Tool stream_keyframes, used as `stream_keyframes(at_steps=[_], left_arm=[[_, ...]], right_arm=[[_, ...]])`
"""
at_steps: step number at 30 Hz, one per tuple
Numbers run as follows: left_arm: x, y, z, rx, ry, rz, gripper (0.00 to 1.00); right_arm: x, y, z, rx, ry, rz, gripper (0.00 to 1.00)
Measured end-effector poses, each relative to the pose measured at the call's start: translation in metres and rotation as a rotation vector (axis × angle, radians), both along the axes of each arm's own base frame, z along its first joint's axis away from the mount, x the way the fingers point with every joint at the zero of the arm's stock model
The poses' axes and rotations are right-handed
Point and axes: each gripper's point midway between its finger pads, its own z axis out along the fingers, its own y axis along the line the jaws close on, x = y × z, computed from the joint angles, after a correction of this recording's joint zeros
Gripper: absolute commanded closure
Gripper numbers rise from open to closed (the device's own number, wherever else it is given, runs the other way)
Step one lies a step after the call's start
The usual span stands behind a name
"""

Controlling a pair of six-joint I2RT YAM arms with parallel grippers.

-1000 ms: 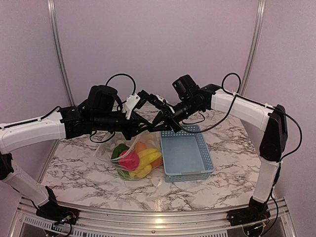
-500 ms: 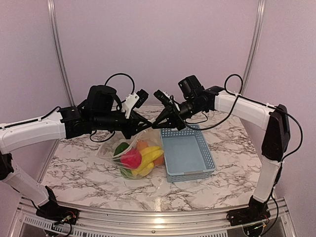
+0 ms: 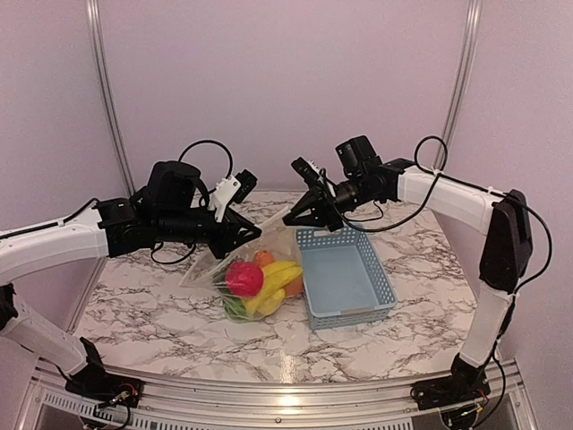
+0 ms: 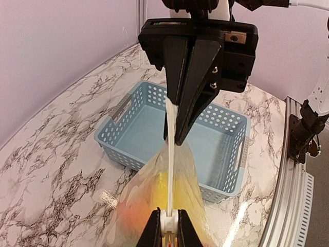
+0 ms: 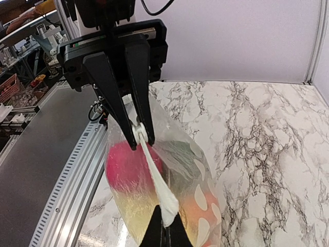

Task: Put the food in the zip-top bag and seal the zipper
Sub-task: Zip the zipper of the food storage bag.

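Observation:
The zip-top bag hangs just left of the basket with the food inside: a pinkish-red apple, a yellow banana, an orange and a green piece. My left gripper is shut on the white slider end of the zipper. My right gripper is shut on the zipper's other end. The strip is stretched taut between them, and the bag droops below it. In the right wrist view the apple shows through the plastic.
A light-blue slotted basket stands on the marble table right of the bag, touching or nearly touching it; it also shows in the left wrist view. The table's metal rail runs along the near edge.
The two grippers have drawn apart, left one leftward and right one rightward, stretching the zipper strip. The bag of food has shifted slightly right, as has the basket.

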Motion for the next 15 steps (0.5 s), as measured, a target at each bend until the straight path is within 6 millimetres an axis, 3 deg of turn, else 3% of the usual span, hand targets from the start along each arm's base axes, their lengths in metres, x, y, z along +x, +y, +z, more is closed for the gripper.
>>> stream_keyframes(at_steps=[15], left_arm=[[-0.017, 0.048, -0.022, 0.071, 0.029, 0.087, 1.0]], right_arm=[[0.048, -0.041, -0.001, 0.008, 0.017, -0.133, 1.0]])
